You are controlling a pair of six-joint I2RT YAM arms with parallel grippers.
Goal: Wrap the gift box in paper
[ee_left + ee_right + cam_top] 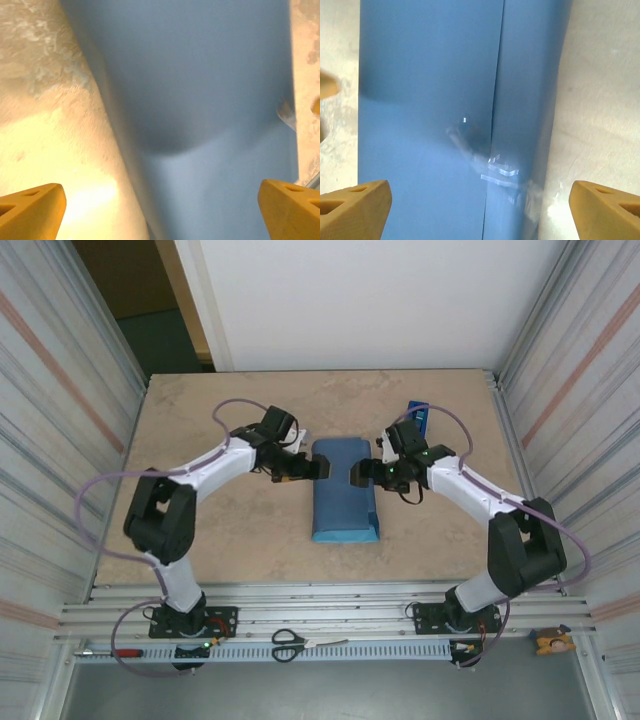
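Beige stone-look table (230,530): ribbed metal walls (60,390) on either side, white wall behind.
Paper (345,490): one blue sheet, folded into a parcel at the table's centre, seam held by clear tape (495,170).
Left gripper (312,469): at the parcel's left edge, fingers spread, holding nothing.
Right gripper (358,474): at the parcel's right edge, fingers spread, holding nothing.
Count: two arms, one tape dispenser (418,418), one pair of scissors (289,644).

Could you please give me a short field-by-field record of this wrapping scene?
paper: folded over into a blue parcel, centre of table
seam: runs lengthwise, clear tape across it
left gripper: open, at parcel's left edge
right gripper: open, at parcel's right edge
tape dispenser: on table, behind right gripper
scissors: on near rail
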